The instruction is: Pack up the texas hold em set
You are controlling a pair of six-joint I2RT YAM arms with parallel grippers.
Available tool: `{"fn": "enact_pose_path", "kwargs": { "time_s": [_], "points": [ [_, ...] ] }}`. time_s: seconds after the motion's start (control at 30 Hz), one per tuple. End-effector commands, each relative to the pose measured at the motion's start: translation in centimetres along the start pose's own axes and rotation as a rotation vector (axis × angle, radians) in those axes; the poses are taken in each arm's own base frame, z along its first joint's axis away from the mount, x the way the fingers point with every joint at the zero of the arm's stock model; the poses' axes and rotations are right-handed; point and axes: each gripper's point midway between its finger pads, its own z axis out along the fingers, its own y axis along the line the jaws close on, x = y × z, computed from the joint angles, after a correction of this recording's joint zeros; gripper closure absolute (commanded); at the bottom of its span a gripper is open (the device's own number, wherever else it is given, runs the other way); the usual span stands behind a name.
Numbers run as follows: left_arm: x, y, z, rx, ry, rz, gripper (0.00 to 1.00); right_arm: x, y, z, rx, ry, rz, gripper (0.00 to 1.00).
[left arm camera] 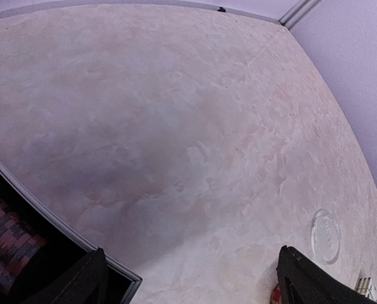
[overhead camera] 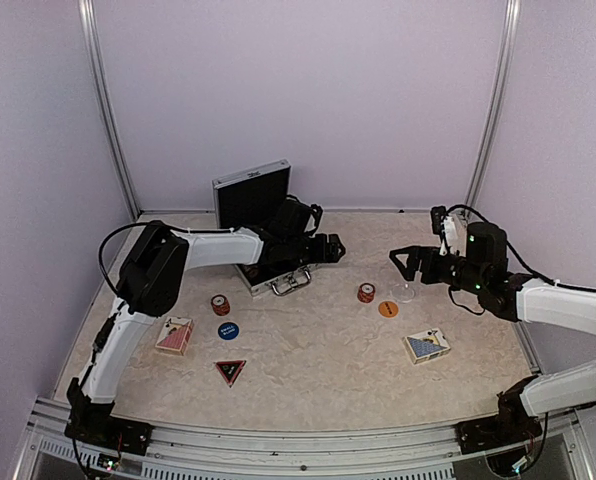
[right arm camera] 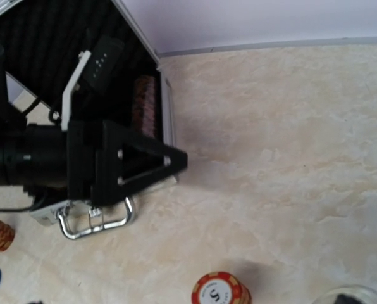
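Note:
The silver case (overhead camera: 281, 283) stands open at the back left, its lid (overhead camera: 252, 196) upright. A row of orange-red chips (right arm camera: 144, 104) lies in its black lining. My left gripper (overhead camera: 330, 249) hangs open and empty just past the case's right edge (left arm camera: 55, 223), fingers (left arm camera: 87, 278) wide apart. My right gripper (overhead camera: 403, 262) is open and empty above a clear disc (overhead camera: 408, 294). Loose on the table are two chip stacks (overhead camera: 221, 304) (overhead camera: 366, 292), a blue button (overhead camera: 227, 330), an orange button (overhead camera: 388, 309), a red deck (overhead camera: 175, 335), a blue deck (overhead camera: 427, 345) and a red triangle (overhead camera: 230, 371).
The case's metal handle (right arm camera: 97, 221) lies on the table in front of the case. Pale walls close in the table on three sides. The table's near edge runs along a metal rail (overhead camera: 298, 432) between the arm bases.

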Motion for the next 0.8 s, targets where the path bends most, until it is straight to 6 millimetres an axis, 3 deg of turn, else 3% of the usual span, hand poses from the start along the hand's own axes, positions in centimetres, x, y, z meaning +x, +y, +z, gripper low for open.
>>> {"fn": "enact_pose_path", "kwargs": {
  "time_s": [0.0, 0.37, 0.77],
  "points": [
    [7.5, -4.5, 1.5, 0.119, 0.195, 0.069, 0.09, -0.2, 0.5, -0.3, -0.006, -0.013, 0.000, 0.00],
    [10.4, -7.3, 1.4, 0.159, 0.245, 0.151, 0.08, -0.1, 0.3, -0.3, 0.001, -0.012, 0.004, 0.00],
    [13.4, -8.9, -0.8, 0.191, 0.316, 0.223, 0.09, -0.1, 0.3, -0.3, 0.006, -0.010, 0.008, 0.00]
  ]
}}
